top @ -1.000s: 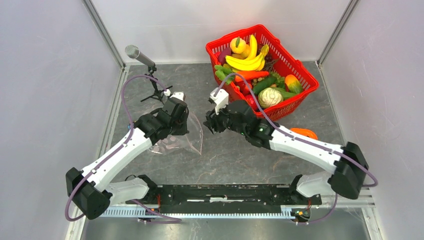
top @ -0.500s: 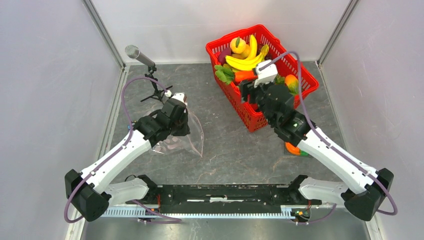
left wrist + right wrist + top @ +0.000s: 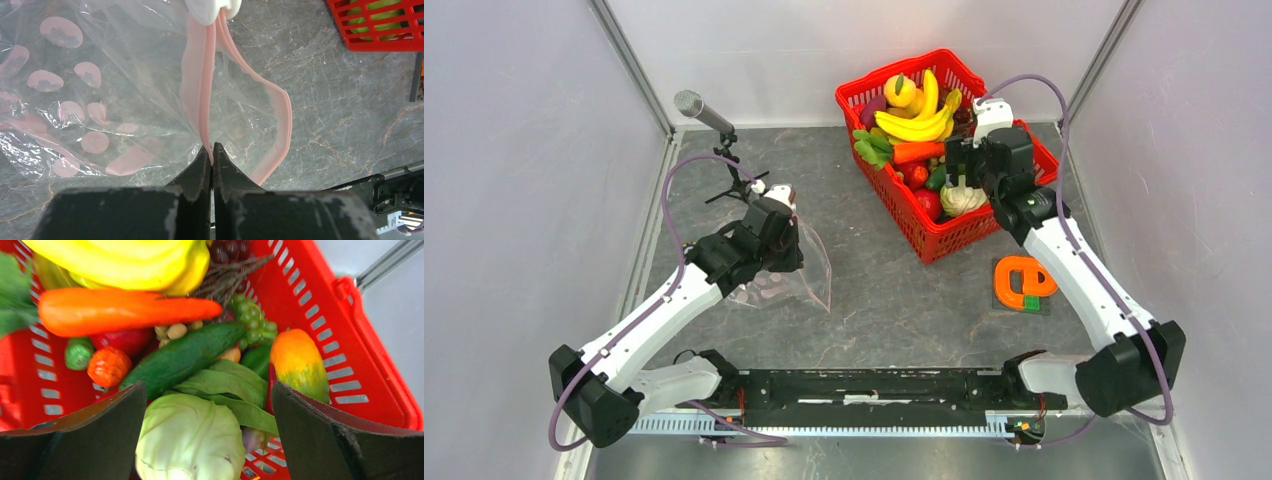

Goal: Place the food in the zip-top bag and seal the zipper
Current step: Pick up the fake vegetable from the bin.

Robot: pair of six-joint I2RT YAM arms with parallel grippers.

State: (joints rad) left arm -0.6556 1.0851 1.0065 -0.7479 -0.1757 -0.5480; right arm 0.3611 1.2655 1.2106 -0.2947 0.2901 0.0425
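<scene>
The left end effector (image 3: 212,152) has its fingers pressed together, pinching the zipper (image 3: 199,90), the pale pink strip of the zip-top bag (image 3: 75,100). From the pinch the strip runs away from the fingers to a white plastic piece (image 3: 212,7) at the top of the left wrist view. A second run of the strip bows out to one side, so the mouth gapes there. The clear dotted film is crumpled beside the fingers and rests on the counter (image 3: 894,300). From above, the bag (image 3: 802,275) lies on the left half of the counter, partly under the left arm.

The right end effector (image 3: 207,390) is spread wide with nothing between its fingers. It hangs over the red mesh basket (image 3: 944,240), which stands at the far right corner of the counter. Directly between and below the fingers sits the cabbage (image 3: 190,440). Just past it lie green leaves (image 3: 225,385) and the cucumber (image 3: 185,357), set on a slant. Beyond those are the carrot (image 3: 125,310), a red fruit (image 3: 125,340), a small orange ridged piece (image 3: 107,366), green grapes (image 3: 252,320) and an orange-yellow fruit (image 3: 300,365). The banana bunch (image 3: 125,260) lies at the far side of the basket.

An orange object (image 3: 1022,283) lies near the right edge of the counter. A microphone (image 3: 704,110) stands at the far left corner.
</scene>
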